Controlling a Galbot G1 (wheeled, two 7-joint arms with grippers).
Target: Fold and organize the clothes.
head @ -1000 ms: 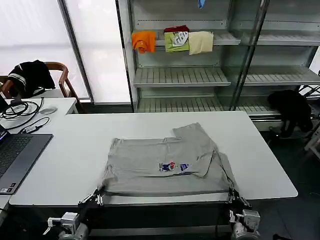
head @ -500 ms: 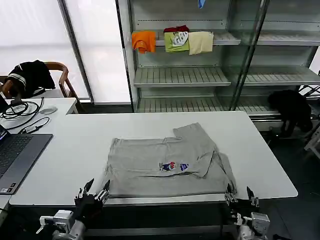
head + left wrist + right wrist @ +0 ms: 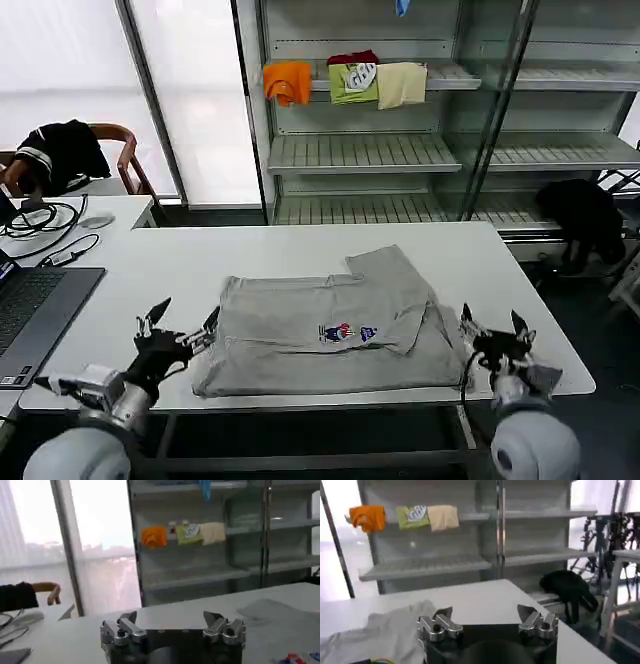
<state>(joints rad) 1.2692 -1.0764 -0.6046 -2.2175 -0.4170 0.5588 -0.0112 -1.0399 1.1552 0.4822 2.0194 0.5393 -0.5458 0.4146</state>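
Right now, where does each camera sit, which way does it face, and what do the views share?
Head view: looks forward and down at the table, grey shirt, left gripper, right gripper.
Left wrist view: on the left arm, faces the shelves over its open fingers.
Right wrist view: likewise, shirt beside it.
All share the orange garment.

White table (image 3: 150,270) sits front and centre, our anchor here. Behind it stands a metal shelf unit (image 3: 365,152), and up on one of its shelves hang an orange garment (image 3: 288,81), a green one (image 3: 353,82) and a cream one (image 3: 401,84), side by side. Left of the table, a laptop (image 3: 35,305) lies open with cables (image 3: 40,222) beyond it. A chair (image 3: 118,150) carries a black garment (image 3: 60,150). Right of the table, another black garment (image 3: 585,220) slumps low.
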